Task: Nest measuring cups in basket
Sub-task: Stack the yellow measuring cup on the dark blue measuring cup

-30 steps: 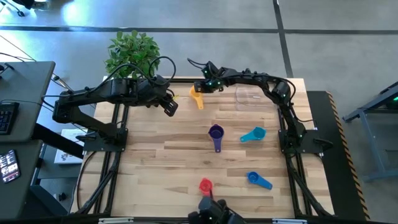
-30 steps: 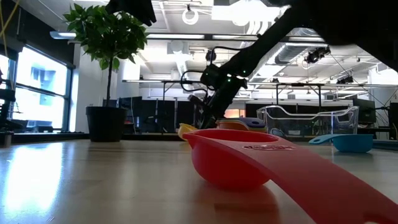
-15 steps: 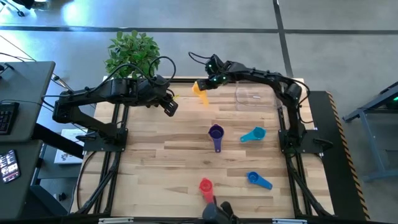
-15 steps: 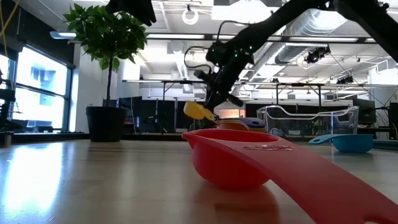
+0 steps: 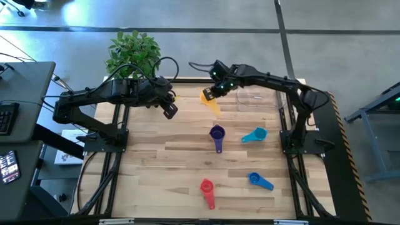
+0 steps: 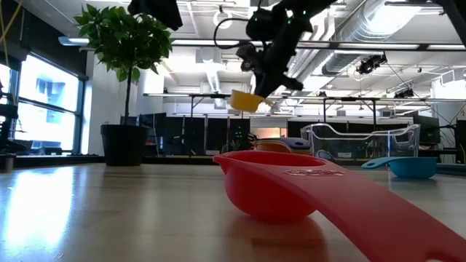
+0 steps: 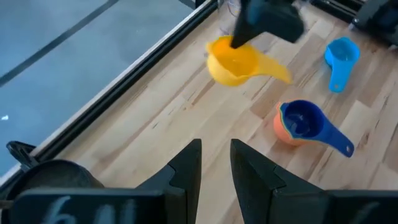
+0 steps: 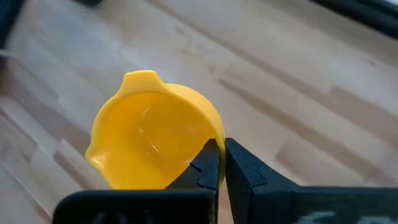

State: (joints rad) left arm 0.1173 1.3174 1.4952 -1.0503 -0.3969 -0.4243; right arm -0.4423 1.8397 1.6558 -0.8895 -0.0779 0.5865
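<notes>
Moved: my right tool [image 5: 213, 93] has lifted the yellow cup [image 5: 210, 100], clamped, above the surface [image 5: 162, 162]; left tool [image 5: 169, 109] narrow, empty.

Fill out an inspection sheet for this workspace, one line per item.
Surface: wooden table, bare planks.
Job's things: yellow cup lifted off the table; purple cup, light blue cup, blue cup and red cup lying loose; clear basket at the far edge.
Clutter: nothing seen.
Grippers: right gripper shut on the yellow cup's rim; left gripper open, holding nothing.
Cables: black loops over the left arm.
Surroundings: potted plant; desk.
</notes>
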